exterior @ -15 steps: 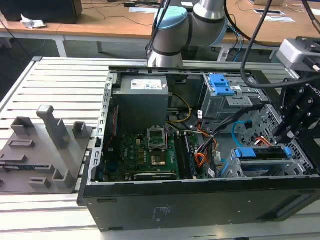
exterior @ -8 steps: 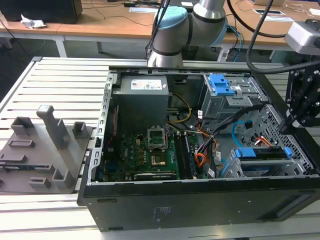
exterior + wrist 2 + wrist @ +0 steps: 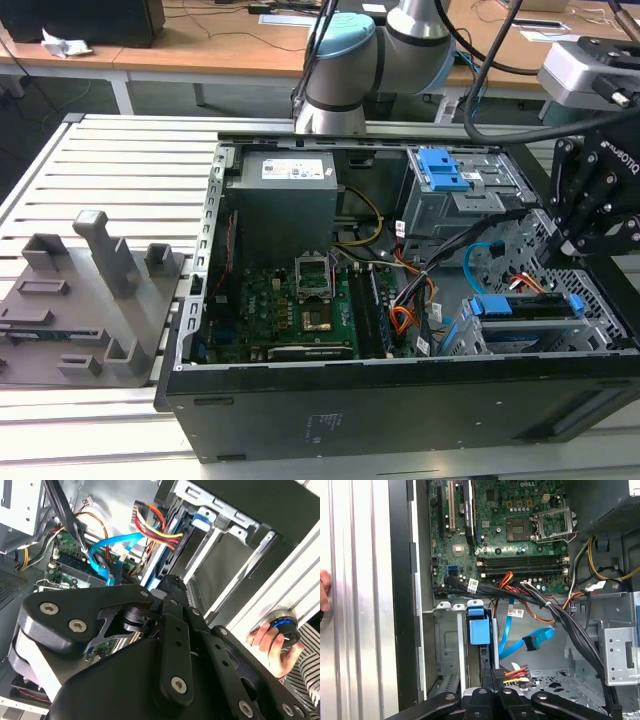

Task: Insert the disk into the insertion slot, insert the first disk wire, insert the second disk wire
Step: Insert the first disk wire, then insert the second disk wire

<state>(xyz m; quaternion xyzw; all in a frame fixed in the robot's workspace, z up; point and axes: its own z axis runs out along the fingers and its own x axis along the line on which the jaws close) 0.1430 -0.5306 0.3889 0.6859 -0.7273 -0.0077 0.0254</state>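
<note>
Arm (image 3: 405, 45): silver-grey rounded joints, one with a pale blue cap (image 3: 340, 40); black cables (image 3: 478, 70) loop alongside. Gripper (image 3: 172, 586): matte black linked bars fastened with silver screws (image 3: 49, 608); white lettering on its body in the exterior view.

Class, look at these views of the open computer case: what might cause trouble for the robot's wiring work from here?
1. The loose blue cable dangles near the robot hand and may snag.
2. The black cable bundle stretches across the case close by, so it could get caught.
3. A person's hand rests beside the case, possibly within the arm's reach.
</note>
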